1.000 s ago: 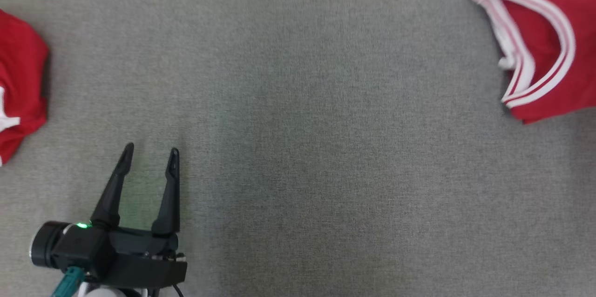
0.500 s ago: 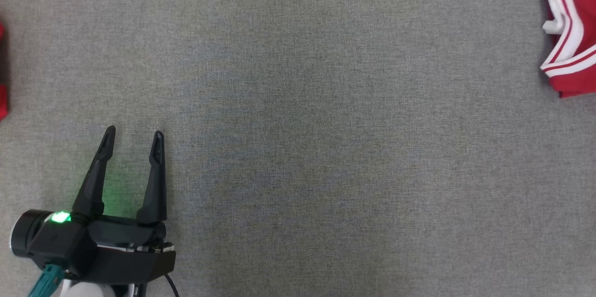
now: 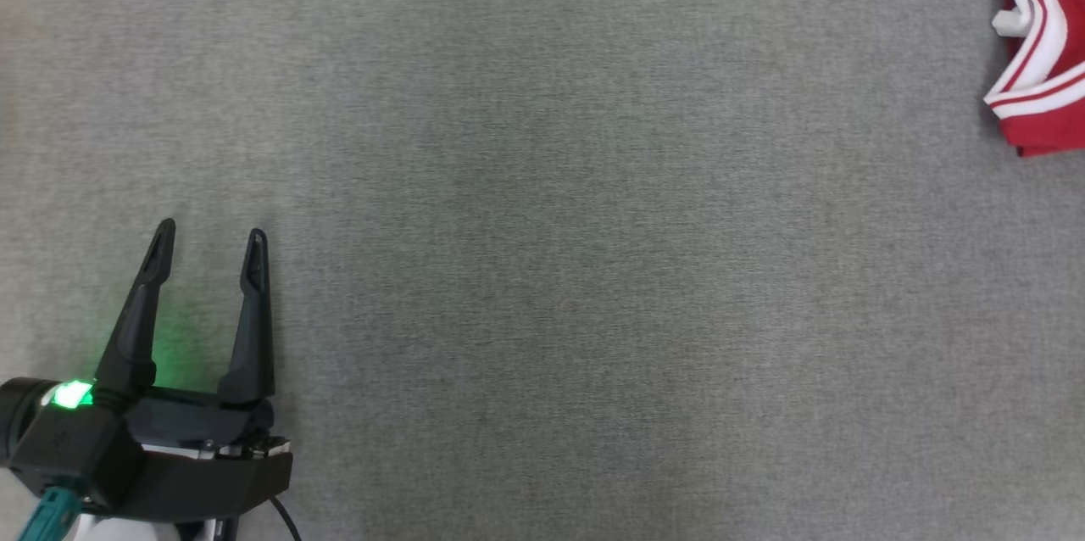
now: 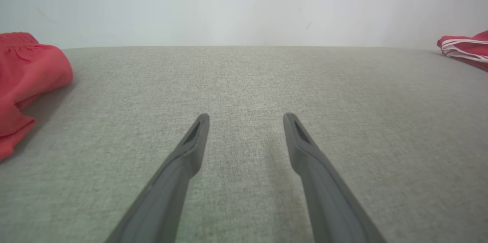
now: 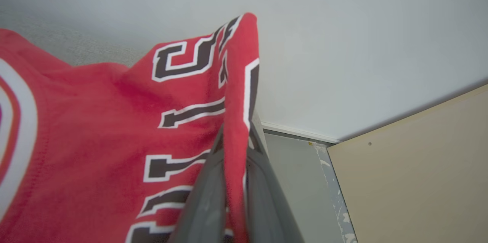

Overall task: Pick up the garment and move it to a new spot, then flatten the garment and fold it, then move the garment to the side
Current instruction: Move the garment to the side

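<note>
The garment [image 3: 1047, 58] is a red jersey with white-striped trim, and only its edge pokes into the top right corner of the head view. In the right wrist view its red cloth [image 5: 114, 140] with black and white lettering hangs close up, a fold of it pinched by my right gripper [image 5: 236, 140], which is shut on it. The left wrist view has the jersey [image 4: 465, 47] far off to the right. My left gripper [image 3: 210, 234] hovers open at the lower left over the grey cloth-covered table [image 3: 542, 270]. Nothing lies between its fingers [image 4: 194, 140].
Another red cloth [image 4: 26, 75] lies bunched on the table left of my left gripper. The table's far edge [image 4: 244, 47] meets a pale wall. Beyond the table's right end are a grey floor [image 5: 297, 182] and a beige panel [image 5: 411, 182].
The head view has shifted: the jersey now sits nearer the picture's right edge, and the red cloth at the left has left the picture. My left gripper remains open.
</note>
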